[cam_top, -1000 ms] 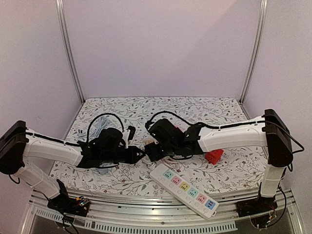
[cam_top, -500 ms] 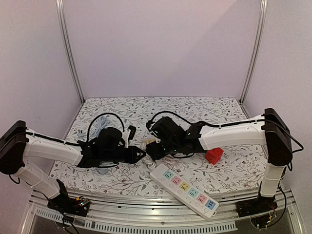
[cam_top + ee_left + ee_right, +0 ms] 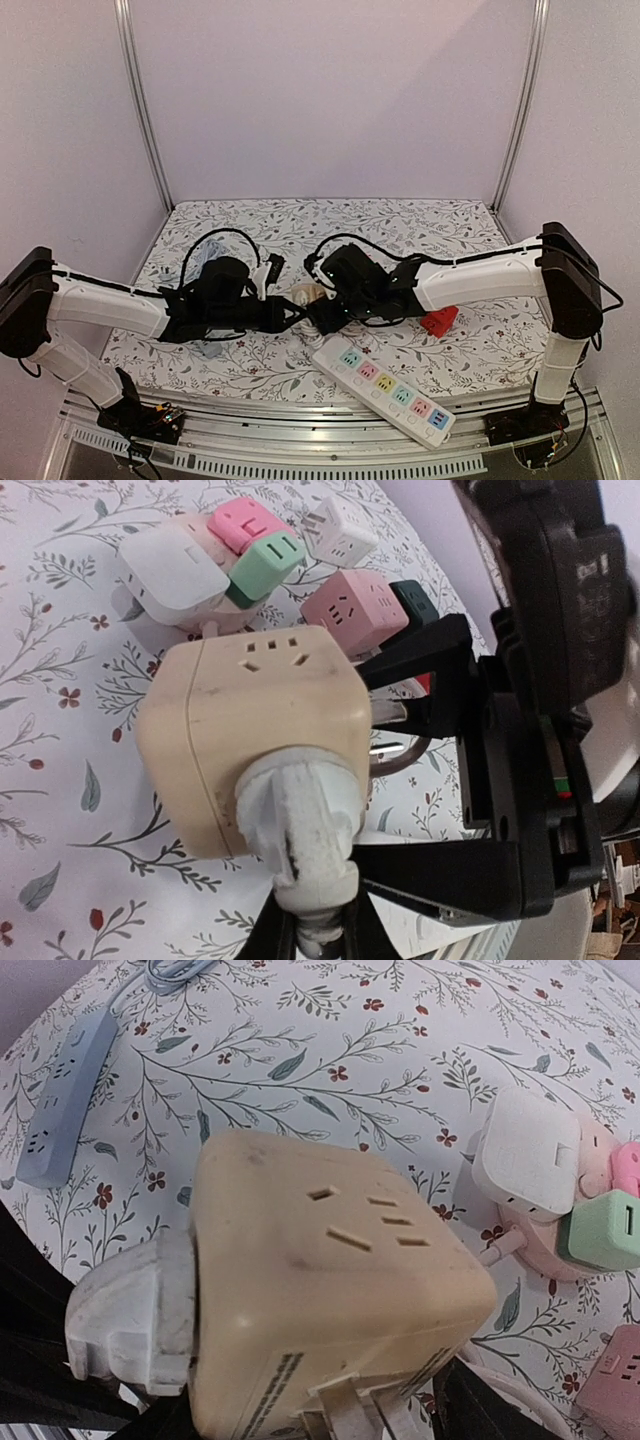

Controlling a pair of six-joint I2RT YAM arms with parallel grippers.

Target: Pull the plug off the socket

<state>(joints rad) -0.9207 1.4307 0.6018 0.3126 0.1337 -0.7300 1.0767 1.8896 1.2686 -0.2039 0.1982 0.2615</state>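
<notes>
Lower centre of the top view, a glossy white power strip (image 3: 390, 392) lay nearest. Just above it, the left gripper (image 3: 310, 940) pinched the scuffed white plug (image 3: 300, 845), seated in the cream cube socket (image 3: 250, 730). The right gripper (image 3: 390, 775) clamped that cube. Rounded pastel cubes (image 3: 262, 555) sat beyond.

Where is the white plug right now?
The white plug sits in the cream cube socket, mid-table in the top view, between the left gripper and right gripper.

power strips: two, a white strip (image 3: 388, 390) near right and a blue strip (image 3: 58, 1100) far left
cream cube socket (image 3: 250, 730): one
white plug (image 3: 300, 820): one
red cube (image 3: 438, 321): one
</notes>
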